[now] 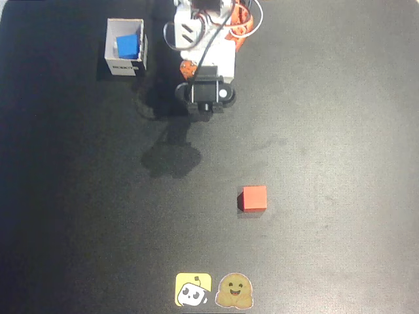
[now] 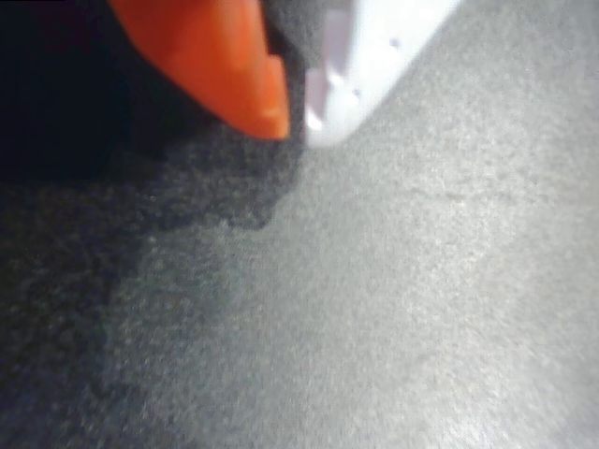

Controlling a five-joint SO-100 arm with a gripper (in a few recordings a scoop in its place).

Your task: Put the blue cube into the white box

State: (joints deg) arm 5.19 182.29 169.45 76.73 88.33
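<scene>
The blue cube is seen tilted inside the white box, so delivery appears done; the fingers are pressed together, empty.

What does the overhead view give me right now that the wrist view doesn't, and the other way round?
Overhead view alone: the blue cube sitting inside the white box, the red cube out on the mat, two stickers at the bottom edge, and the arm folded back near its base.

Wrist view alone: a close look at the gripper, its orange and white fingertips almost touching, nothing between them.

Both: the dark mat and the arm's shadow on it.
</scene>
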